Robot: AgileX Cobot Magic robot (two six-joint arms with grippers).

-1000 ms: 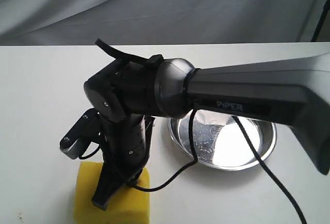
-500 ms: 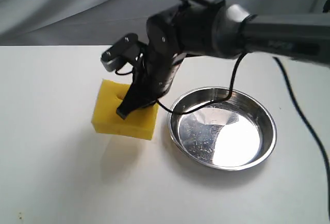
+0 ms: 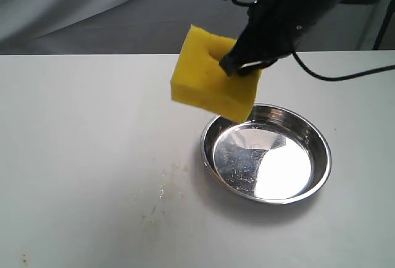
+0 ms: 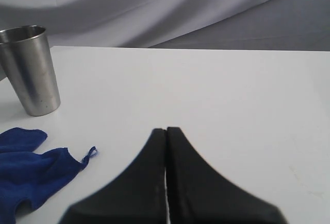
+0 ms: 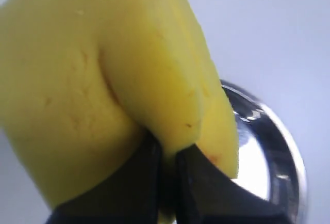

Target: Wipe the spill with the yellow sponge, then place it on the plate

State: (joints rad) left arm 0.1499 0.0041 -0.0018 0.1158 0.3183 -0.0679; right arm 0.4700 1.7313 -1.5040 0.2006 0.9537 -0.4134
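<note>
My right gripper (image 3: 237,65) is shut on the yellow sponge (image 3: 210,83) and holds it tilted in the air, above the near-left rim of the plate (image 3: 323,157). In the right wrist view the fingers (image 5: 139,177) pinch a fold of the yellow sponge (image 5: 93,79), with the shiny plate (image 5: 273,146) below and beyond it. The spill does not show as a puddle. Only faint pale streaks (image 3: 162,189) mark the table left of the plate. My left gripper (image 4: 166,129) is shut and empty over bare white table, out of the exterior view.
A steel cup (image 4: 31,69) stands upright and a crumpled blue cloth (image 4: 26,170) lies near it, both seen only in the left wrist view. A grey cloth backdrop (image 3: 92,8) hangs behind the white table (image 3: 74,157). A black cable (image 3: 345,73) trails from the right arm.
The right gripper has lifted the sponge off the table's front left and carried it up and right to above the plate's rim. Faint streaks now show where it lay.
</note>
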